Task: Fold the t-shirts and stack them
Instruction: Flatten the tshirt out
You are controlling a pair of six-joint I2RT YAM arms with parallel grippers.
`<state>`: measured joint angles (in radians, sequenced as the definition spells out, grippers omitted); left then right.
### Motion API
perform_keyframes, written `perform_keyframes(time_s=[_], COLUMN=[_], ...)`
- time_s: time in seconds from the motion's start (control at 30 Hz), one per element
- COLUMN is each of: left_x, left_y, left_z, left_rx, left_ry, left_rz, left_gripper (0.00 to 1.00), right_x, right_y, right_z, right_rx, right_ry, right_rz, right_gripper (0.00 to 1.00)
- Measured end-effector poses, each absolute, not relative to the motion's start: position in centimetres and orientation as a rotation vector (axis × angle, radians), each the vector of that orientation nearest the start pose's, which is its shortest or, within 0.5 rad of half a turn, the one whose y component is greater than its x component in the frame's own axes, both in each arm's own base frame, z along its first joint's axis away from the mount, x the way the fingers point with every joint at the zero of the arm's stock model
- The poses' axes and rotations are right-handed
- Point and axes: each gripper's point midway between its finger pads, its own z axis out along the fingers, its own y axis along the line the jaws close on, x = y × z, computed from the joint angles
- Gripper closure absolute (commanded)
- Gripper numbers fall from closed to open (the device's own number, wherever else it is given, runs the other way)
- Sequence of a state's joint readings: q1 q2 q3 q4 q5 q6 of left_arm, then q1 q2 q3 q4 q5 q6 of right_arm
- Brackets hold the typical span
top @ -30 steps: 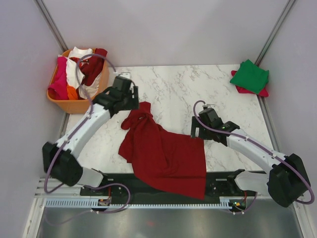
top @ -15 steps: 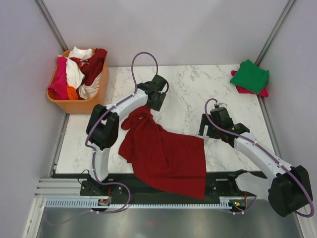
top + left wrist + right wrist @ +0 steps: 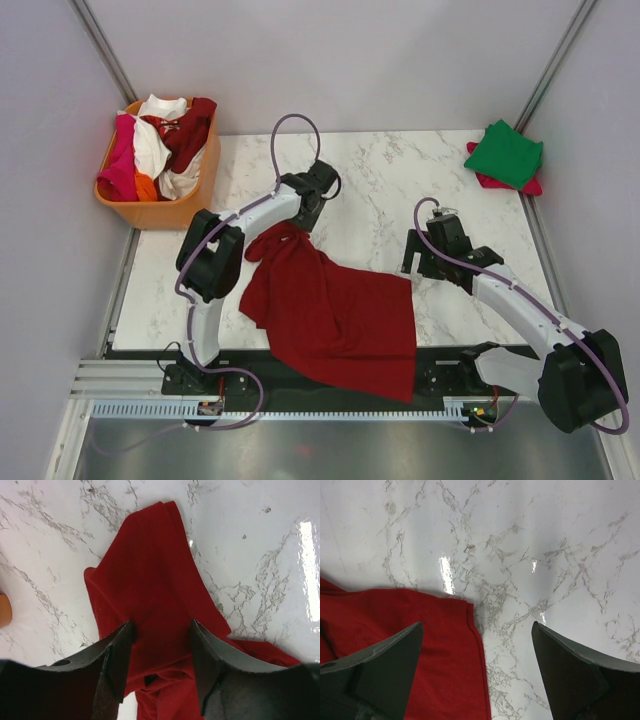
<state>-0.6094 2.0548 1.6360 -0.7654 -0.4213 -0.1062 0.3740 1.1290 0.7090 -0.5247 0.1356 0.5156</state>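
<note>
Far left, on the table (image 3: 380,165), there's an orange basket (image 3: 150,212) stuffed with shirts: pink (image 3: 118,165), white (image 3: 152,145), dark red (image 3: 188,135) and a bit of orange (image 3: 146,187).

Next along, the left gripper (image 3: 306,214) is down at the far, bunched-up end of the dark red shirt on the table (image 3: 335,315). From the wrist view its fingers (image 3: 117,655) are about half apart, straddling a ridge of that cloth (image 3: 150,580). The fabric between them looks loose, not squeezed.

The shirt itself lies spread in the middle of the marble, crumpled on its left side, with its near edge hanging over the front of the table.

The right gripper (image 3: 414,264) sits at the shirt's right corner with its fingers spread wide. One finger (image 3: 395,655) is over the red cloth (image 3: 435,630) and the other is over bare marble.

In the far right corner, a folded green shirt (image 3: 505,152) lies on top of a pink-red one (image 3: 531,186).
</note>
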Motion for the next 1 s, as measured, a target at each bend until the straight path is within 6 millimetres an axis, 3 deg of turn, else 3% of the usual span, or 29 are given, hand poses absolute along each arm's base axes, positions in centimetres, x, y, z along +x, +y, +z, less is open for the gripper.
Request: perform_keyframes(time_s=[0.13,0.27,0.5,0.6,0.67,0.8,0.93,1.0], left_x=[39.4,39.1,39.2,39.2,39.2,38.7,36.9,35.5], left_y=[-19.6,-19.1,-18.7,-18.7,-18.7,-18.6,-17.8,-17.1], left_z=[6.1,5.4,6.5,9.7,13.0,21.9,28.2,29.3], left_rx=[0.566,0.568,0.562,0.538,0.505,0.410,0.325,0.297], left_ry=[2.576,2.586,2.575,2.540,2.491,2.341,2.241,2.235], left_rz=[0.364,0.401,0.426,0.400,0.359,0.227,0.116,0.086], left_gripper=[0.65,0.98,0.98,0.95,0.92,0.85,0.84,0.64], right_x=[25.5,25.6,25.5,25.5,25.5,25.4,25.4,25.3], right_y=[9.7,9.8,9.7,9.7,9.8,10.0,10.1,10.2], right_z=[8.3,8.3,8.0,7.8,7.7,7.6,7.5,7.5], right_rx=[0.227,0.222,0.223,0.219,0.214,0.208,0.204,0.200], right_ry=[2.503,2.499,2.506,2.511,2.517,2.524,2.531,2.533], right_rz=[0.203,0.205,0.201,0.201,0.203,0.214,0.221,0.229], right_gripper=[0.02,0.02,0.02,0.02,0.02,0.02,0.02,0.02])
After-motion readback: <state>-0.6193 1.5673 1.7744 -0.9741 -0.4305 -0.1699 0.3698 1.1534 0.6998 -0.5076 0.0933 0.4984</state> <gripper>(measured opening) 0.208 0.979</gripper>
